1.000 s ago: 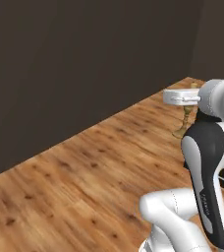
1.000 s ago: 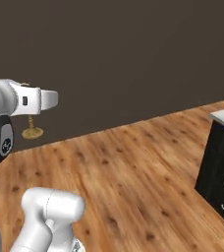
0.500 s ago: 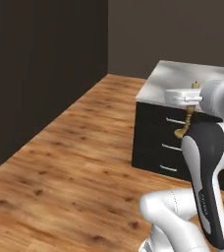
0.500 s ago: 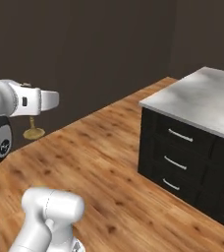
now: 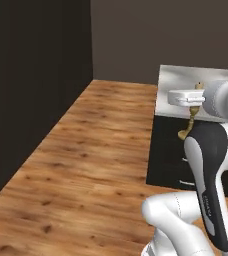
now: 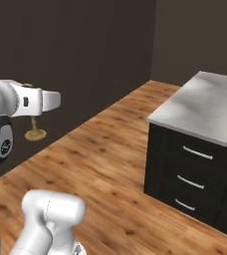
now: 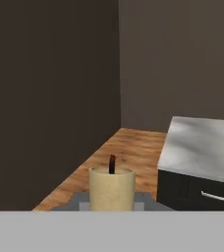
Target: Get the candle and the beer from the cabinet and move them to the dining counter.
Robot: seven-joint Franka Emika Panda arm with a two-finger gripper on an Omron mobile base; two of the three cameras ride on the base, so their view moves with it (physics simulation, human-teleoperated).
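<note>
My gripper (image 5: pixel 192 110) is shut on the candle (image 5: pixel 187 129), a slim tan-gold candlestick with a flared base that hangs in the air below the white hand. From the right base view the candle (image 6: pixel 34 132) hangs under the gripper (image 6: pixel 32 117) at the far left, above the wooden floor. In the hand view the candle's cream top and dark wick (image 7: pixel 111 187) stand just in front of the gripper (image 7: pixel 111 204). The beer and the cabinet are out of view. A counter (image 6: pixel 205 107) with a grey-white marble top and a dark drawer base stands ahead; I cannot tell whether it is the dining counter.
Wooden floor (image 5: pixel 101 150) stretches ahead between a dark wall (image 5: pixel 31 75) on the left and the counter (image 5: pixel 186 80) on the right. The counter's front (image 6: pixel 195 174) has three drawers with short silver handles. A grey-brown wall (image 7: pixel 182 59) closes the far end.
The whole picture has shifted, so the camera has moved: the counter has come into view and grown nearer. The candle stays in the shut gripper, held the same way.
</note>
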